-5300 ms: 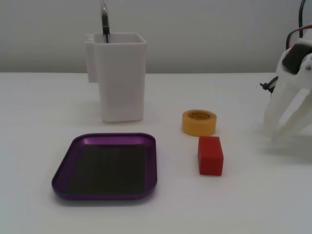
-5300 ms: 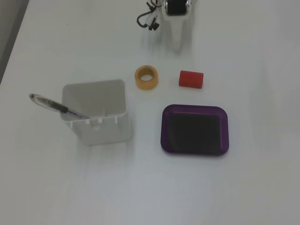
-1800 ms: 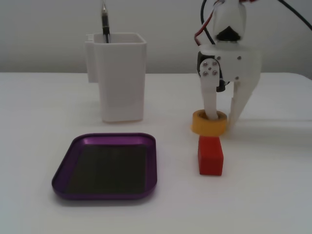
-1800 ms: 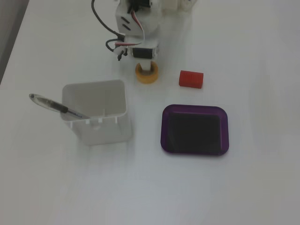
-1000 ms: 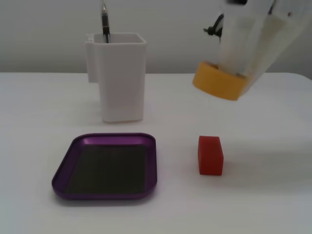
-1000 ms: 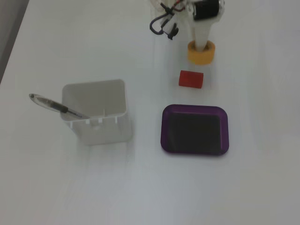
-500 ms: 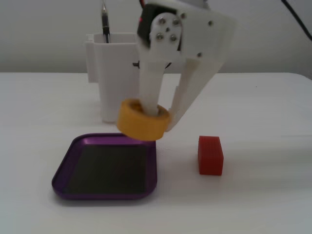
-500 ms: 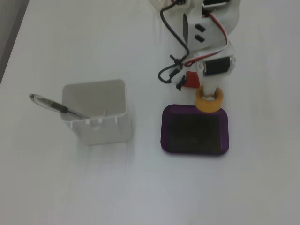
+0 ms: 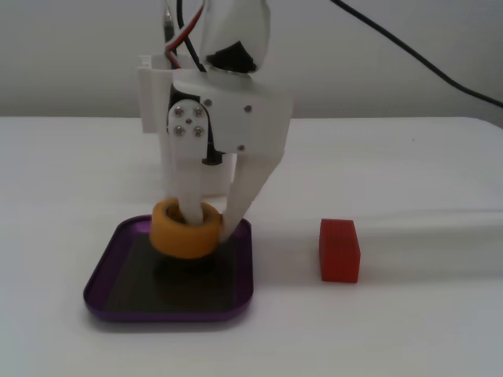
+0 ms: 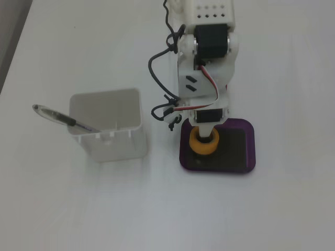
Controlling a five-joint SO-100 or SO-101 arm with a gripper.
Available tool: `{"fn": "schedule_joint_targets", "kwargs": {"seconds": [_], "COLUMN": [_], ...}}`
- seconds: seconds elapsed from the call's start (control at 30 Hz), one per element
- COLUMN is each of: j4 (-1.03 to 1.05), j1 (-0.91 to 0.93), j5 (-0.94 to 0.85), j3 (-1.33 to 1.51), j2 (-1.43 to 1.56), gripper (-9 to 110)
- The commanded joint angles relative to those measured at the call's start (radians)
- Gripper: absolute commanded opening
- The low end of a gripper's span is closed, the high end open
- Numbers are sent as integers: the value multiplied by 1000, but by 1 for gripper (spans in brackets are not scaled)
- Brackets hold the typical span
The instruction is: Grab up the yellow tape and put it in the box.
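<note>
Yellow tape (image 9: 185, 230) is held over the far-left part of the box (image 9: 110, 271) in a fixed view, one finger (image 9: 189, 200) down through its hollow centre, the other finger (image 9: 244, 196) outside its right wall, so your gripper (image 9: 211, 224) is clamped on the roll's wall. The roll looks slightly tilted, and the dark shadow under it suggests it hangs just above the dark bottom rather than resting on it; contact can't be confirmed. From above, in a fixed view, the tape (image 10: 203, 143) sits inside the purple rim (image 10: 250, 151), toward the left side and the arm's end of the tray, with the gripper (image 10: 204, 137) straight over it. What matters: the tape is clamped between the jaws with its hole axis roughly vertical and the tray floor right beneath, so the release is likely just a short lowering and opening. Judged nearly done. Red block (image 9: 339, 250) sits right of the box, apart from it. White container (image 10: 109, 129) with a pen (image 10: 63, 118) stands to the left of the box in a fixed view, clear of the drop.
</note>
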Motion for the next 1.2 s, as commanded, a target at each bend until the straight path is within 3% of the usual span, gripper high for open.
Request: {"fn": "schedule_joint_targets", "kwargs": {"seconds": [0.0,0.23,0.4,0.7,1.17], "j4": [-2,38,215,535,439], "j1": [5,14,15,0,17], "j5": [5,6,6,12,25], "j3": [-44,-57,-209,-471,499], "j2": [14,34,110,430,1293], "gripper": [0,8,17,17,17]}}
